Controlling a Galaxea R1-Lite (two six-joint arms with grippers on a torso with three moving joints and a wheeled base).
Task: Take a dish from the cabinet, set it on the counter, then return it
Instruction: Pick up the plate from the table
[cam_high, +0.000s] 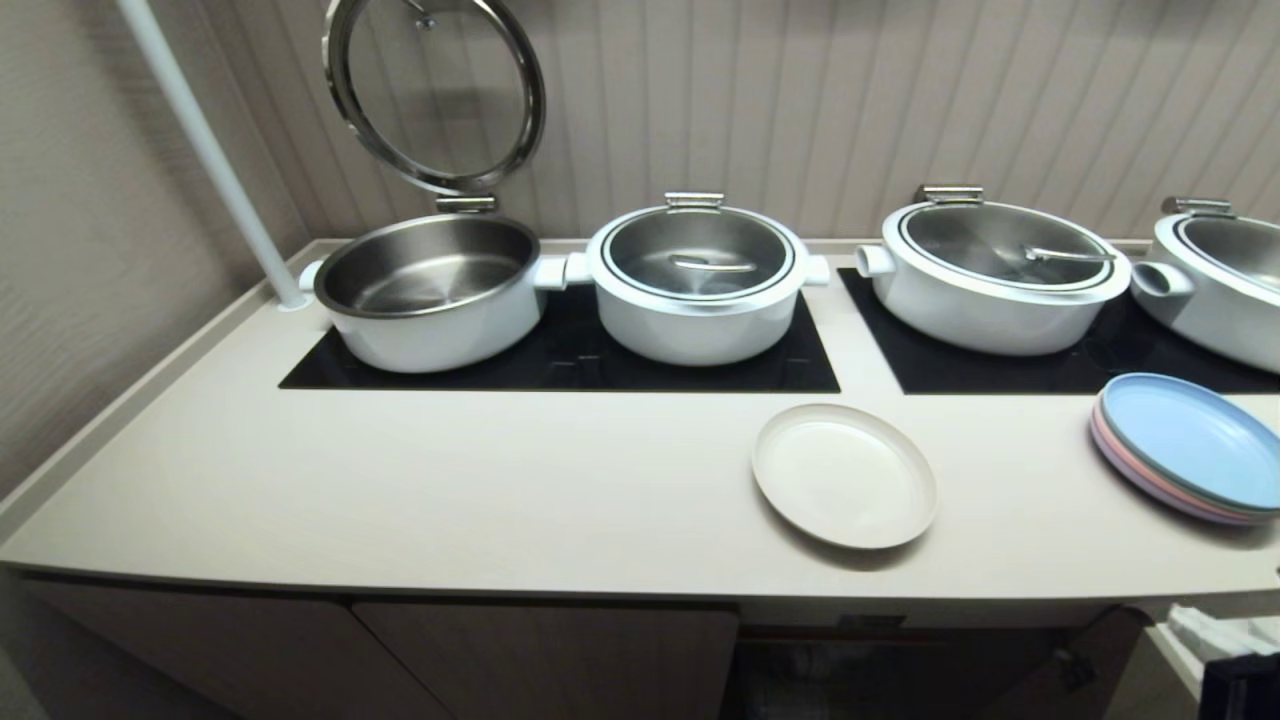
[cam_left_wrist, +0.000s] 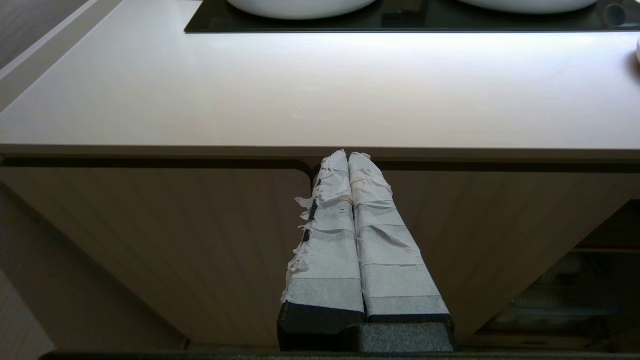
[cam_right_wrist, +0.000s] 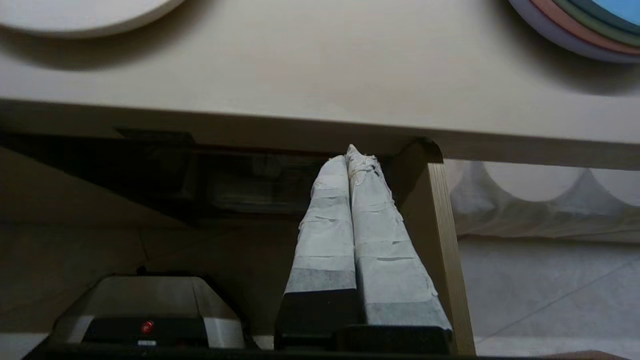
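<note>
The cream dish (cam_high: 845, 475) lies flat on the counter (cam_high: 450, 480), in front of the gap between the two black cooktop panels; its near rim (cam_right_wrist: 75, 15) shows in the right wrist view. No gripper touches it. Below the counter's front edge, my right gripper (cam_right_wrist: 350, 155) is shut and empty. It points at the dark open cabinet (cam_right_wrist: 240, 190), beside the open door's edge (cam_right_wrist: 440, 250). Further left, my left gripper (cam_left_wrist: 348, 156) hangs shut and empty in front of a closed ribbed cabinet door (cam_left_wrist: 150, 240). Only my right gripper shows in the head view.
A stack of pastel plates (cam_high: 1190, 445) sits at the counter's right end. White pots (cam_high: 700, 280) stand on the cooktop (cam_high: 560, 365); the left pot (cam_high: 430, 290) has its glass lid (cam_high: 435, 95) raised. A white pole (cam_high: 215, 160) rises at the back left. My base (cam_right_wrist: 145, 310) sits low by the cabinet.
</note>
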